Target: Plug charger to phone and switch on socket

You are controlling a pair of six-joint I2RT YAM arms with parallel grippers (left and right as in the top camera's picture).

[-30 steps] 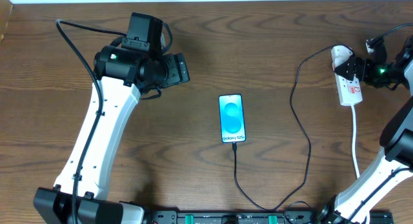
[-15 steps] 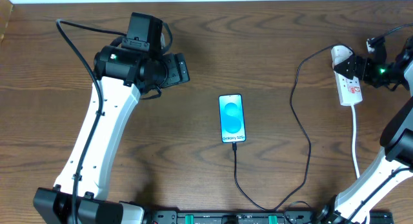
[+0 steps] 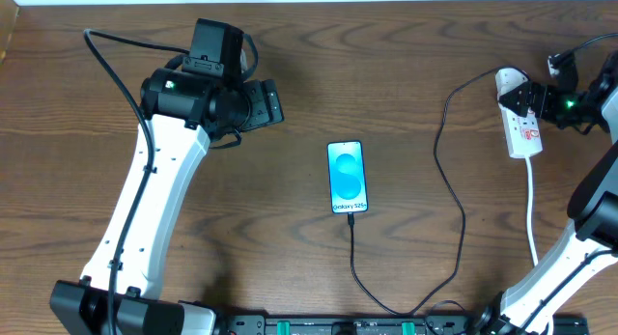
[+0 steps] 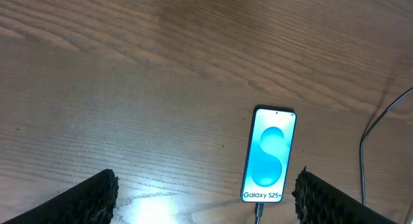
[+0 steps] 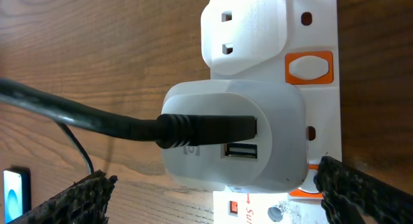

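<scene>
Risk: socket (image 5: 319,37) switch (image 5: 310,67) may be missed, charger plug (image 5: 232,137) knocked loose instead | right gripper (image 5: 219,195) spread open near plug | left gripper (image 4: 206,198) spread open

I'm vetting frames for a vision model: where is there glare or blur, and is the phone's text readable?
Left wrist view: bright glare on the table near the bottom edge; the phone is sharp, Galaxy text readable. Right wrist view: the white plug is evenly lit, no glare. Overhead view: even light, soft shadows, phone text tiny.
</scene>
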